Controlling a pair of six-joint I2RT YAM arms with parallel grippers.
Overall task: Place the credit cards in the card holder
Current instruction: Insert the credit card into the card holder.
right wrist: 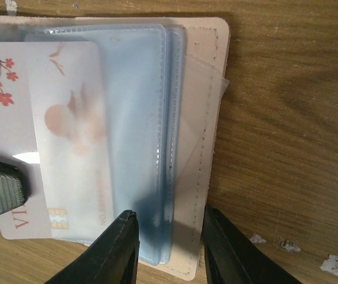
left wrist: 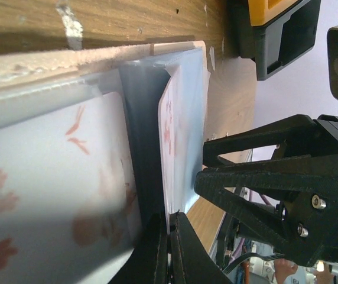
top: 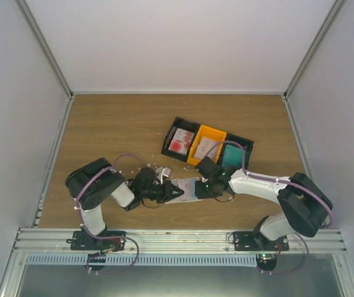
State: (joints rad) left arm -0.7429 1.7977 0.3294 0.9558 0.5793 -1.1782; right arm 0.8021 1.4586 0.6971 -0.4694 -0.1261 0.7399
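The beige card holder (top: 189,187) lies open on the table between my two grippers, its clear sleeves facing up (right wrist: 210,77). A white credit card with red blossom marks (right wrist: 15,89) lies partly inside a sleeve, entering from the holder's left side. My left gripper (top: 174,192) is shut on that card's edge (left wrist: 166,127). My right gripper (right wrist: 169,248) is open, one finger on each side of the sleeves' stitched edge at the holder's right side. Another white card with a red mark (top: 179,142) and a teal card (top: 231,155) sit in the bins.
A row of black and orange bins (top: 208,137) stands just behind the right gripper. Small white scraps (top: 158,168) lie on the wood behind the left gripper and beside the holder (right wrist: 334,263). White walls enclose the table.
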